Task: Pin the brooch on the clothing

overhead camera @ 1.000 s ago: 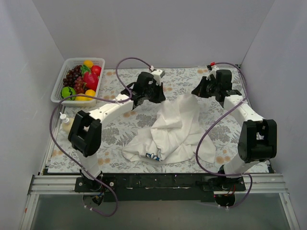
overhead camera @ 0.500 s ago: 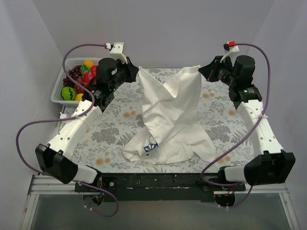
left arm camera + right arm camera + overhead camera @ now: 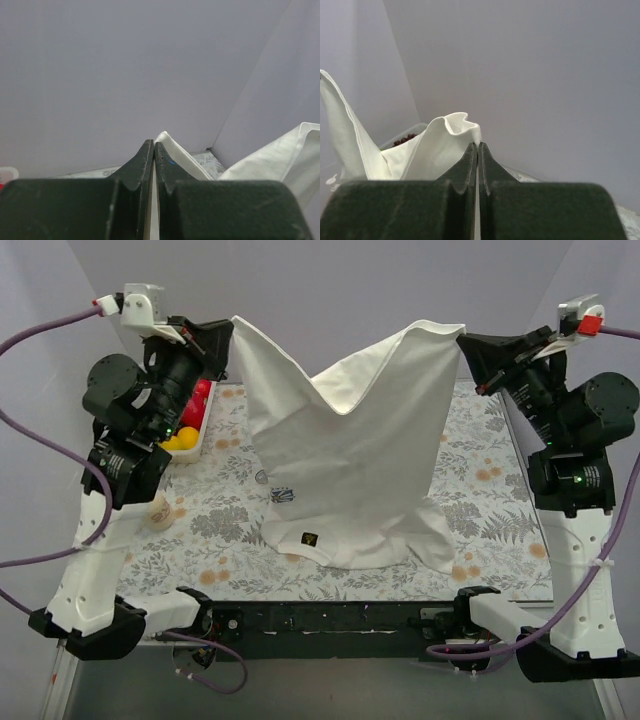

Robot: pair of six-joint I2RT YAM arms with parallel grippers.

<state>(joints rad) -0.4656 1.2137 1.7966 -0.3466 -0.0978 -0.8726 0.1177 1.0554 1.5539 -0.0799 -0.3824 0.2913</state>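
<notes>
Plain pale walls (image 3: 340,280) close off three sides of the desk (image 3: 480,455), which is covered by a cloth printed with grey leaves and orange blossoms. Both arms are raised high, close to the side walls, so little room is left outward of either one.

The left gripper (image 3: 222,332) is clenched on one upper corner of the white T-shirt (image 3: 350,450), and the right gripper (image 3: 468,345) is clenched on the other. In each wrist view the dark fingers are pressed together with a thin white strip of fabric between them. The top edge of the shirt sags into a deep V between the two corners. The cloth looks soft and matte and falls in long folds. Its lower part lies crumpled on the desk, near the black front rail (image 3: 330,615).

Patterned surface shows on both sides of the hanging shirt, more of it on the left. A small blue-and-white print (image 3: 282,494) sits low on the left of the shirt. Below it is a small dark neck label (image 3: 310,537), whose marking is too small to read. I cannot make out the brooch with any certainty.

A white basket (image 3: 188,451) of red and yellow fruit is partly hidden behind the left arm. A small cream container (image 3: 158,510) stands nearer the front. Purple cables (image 3: 40,325) loop from both wrists.
</notes>
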